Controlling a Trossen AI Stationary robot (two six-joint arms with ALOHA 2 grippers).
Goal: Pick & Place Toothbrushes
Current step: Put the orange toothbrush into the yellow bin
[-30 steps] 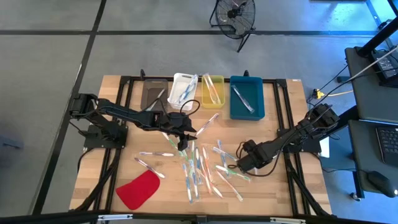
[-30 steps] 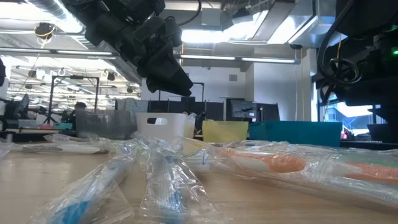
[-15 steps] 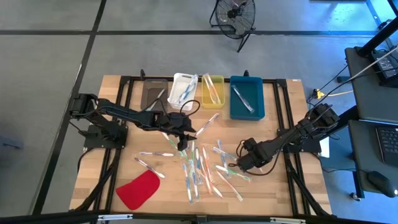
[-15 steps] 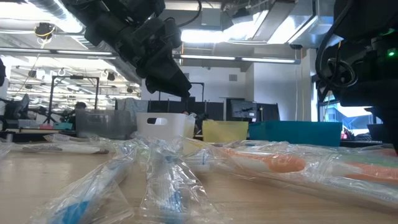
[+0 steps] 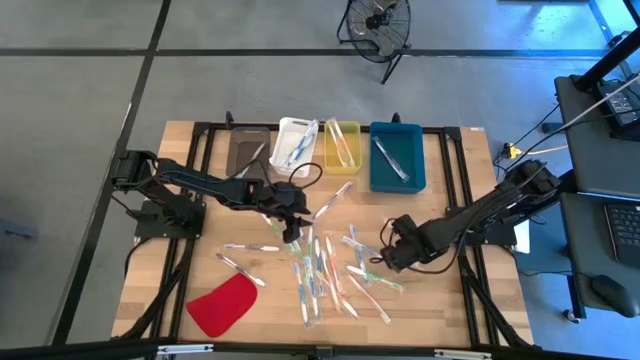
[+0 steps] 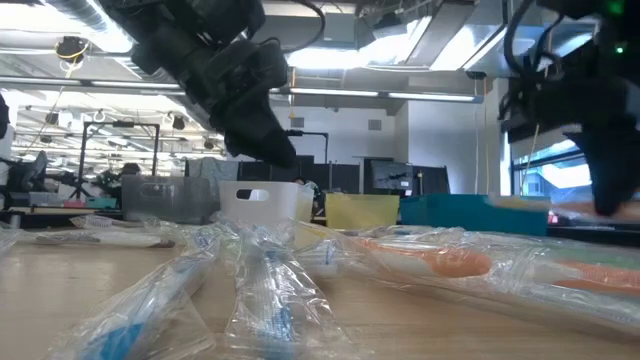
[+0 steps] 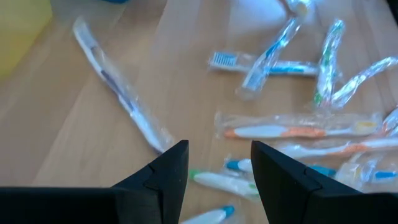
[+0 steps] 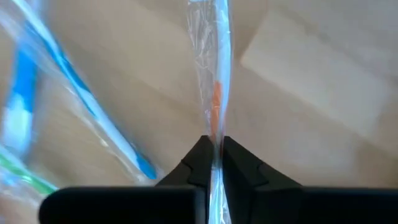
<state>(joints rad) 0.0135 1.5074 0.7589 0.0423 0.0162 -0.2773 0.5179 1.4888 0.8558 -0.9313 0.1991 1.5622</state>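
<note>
Toothbrushes [image 5: 320,268] litter the worktop [image 5: 190,200]; right claw [image 8: 214,163] clamps an orange toothbrush [image 8: 215,106]; left claw [image 7: 217,163] hangs apart nearby.

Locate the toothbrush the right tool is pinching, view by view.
High view: wrapped orange toothbrush at the right tool, on the right of the toothbrush pile.
Low view: cannot tell it from the other wrapped ones.
Left wrist view: cannot tell which one it is.
Right wrist view: centre, clamped between the fingers.
Shared landmark: the wooden table.
</note>
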